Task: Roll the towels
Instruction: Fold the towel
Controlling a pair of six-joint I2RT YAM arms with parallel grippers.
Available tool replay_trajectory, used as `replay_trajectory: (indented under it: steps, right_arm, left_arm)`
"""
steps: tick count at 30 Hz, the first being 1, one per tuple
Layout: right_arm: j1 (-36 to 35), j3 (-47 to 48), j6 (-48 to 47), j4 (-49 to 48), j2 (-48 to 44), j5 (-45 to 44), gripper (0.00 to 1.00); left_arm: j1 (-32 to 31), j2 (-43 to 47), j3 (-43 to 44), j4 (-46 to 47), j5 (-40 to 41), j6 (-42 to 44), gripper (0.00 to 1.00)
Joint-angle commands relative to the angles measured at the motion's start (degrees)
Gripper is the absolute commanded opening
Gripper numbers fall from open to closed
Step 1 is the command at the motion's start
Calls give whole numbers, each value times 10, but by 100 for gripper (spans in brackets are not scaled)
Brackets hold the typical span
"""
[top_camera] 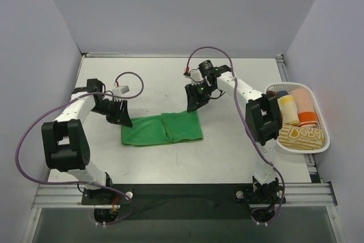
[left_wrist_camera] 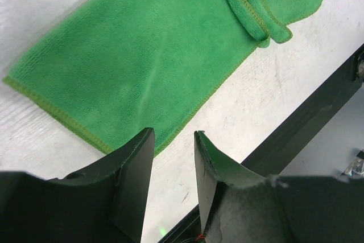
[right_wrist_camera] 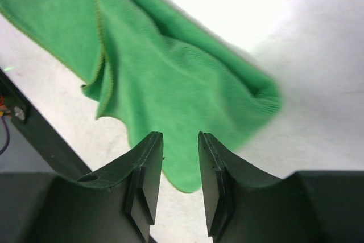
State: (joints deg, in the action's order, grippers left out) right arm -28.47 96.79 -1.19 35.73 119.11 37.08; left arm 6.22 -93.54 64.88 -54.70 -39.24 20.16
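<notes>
Looking down from above, you have the green towel [top_camera: 162,129] lying flat and unrolled on a white, faintly scuffed counter [top_camera: 170,78]. Take that towel as your marker. It is spread wide from side to side, and a raised hem crosses it near the middle where one layer laps over another.

Pale lilac-grey walls [top_camera: 187,9] close the counter in beyond the towel and to both sides of it. On the near side of the towel a dark strip [top_camera: 187,189] runs along the counter's edge, with a metal rail [top_camera: 57,194] beside it.

Your left claw [top_camera: 120,115] hangs at the towel's left end, just over its far left corner. Its fingers stand apart and nothing sits between them; through its wrist camera you see the towel's stitched edge just beyond the tips.

Your right claw [top_camera: 193,104] is at the towel's far right corner. Its fingers are also apart, and the wrist view, somewhat blurred, shows the towel's corner beneath the gap rather than pinched in it. You cannot tell from these views whether the tips touch the cloth.

Well to the right of the towel a white slatted basket [top_camera: 326,143] sits at the counter's edge. It holds a rolled pale yellow towel [top_camera: 288,109] among other rolled cloths.
</notes>
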Motion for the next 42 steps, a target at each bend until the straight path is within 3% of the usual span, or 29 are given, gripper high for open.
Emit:
replay_trajectory:
  steps: [1, 8, 15, 18, 20, 22, 23, 26, 29, 31, 37, 42]
  right_arm:
    - [9, 8, -38, 33, -3, -25, 31]
    - [8, -10, -49, 44, 68, -29, 19]
    - [5, -144, -29, 43, -19, 6, 14]
    - [-23, -202, -15, 45, -69, 55, 15]
    - [-60, -231, -10, 48, -107, 126, 22]
    - [-81, -237, 0, 48, -130, 162, 26]
    - [-87, -232, 1, 48, -149, 172, 29]
    - [-54, -213, 4, 47, -171, 166, 29]
    - [-6, -207, 12, 36, -169, 157, 29]
    - [21, -205, 12, 29, -156, 132, 29]
    - [18, -220, 12, 19, -88, 129, 27]
    - [11, -243, 11, 0, -56, 117, 24]
  left_arm:
    - [-19, 2, 1, -1, 22, 14, 44]
    - [-57, -65, -5, -2, 113, 8, 40]
    - [-81, -174, 59, 23, 150, 7, 36]
    - [-99, -277, 197, 18, 161, 6, 36]
    - [-124, -350, 336, -8, 149, 4, 36]
    - [-150, -392, 431, -38, 132, -3, 41]
    - [-156, -420, 528, -74, 121, -5, 45]
    - [-167, -421, 609, -107, 85, -10, 51]
    - [-159, -367, 576, -97, 58, -18, 52]
    - [-157, -336, 503, -85, 30, -22, 52]
    - [-170, -220, 295, -4, -84, -41, 49]
    - [-214, -162, 214, 2, -152, -29, 45]
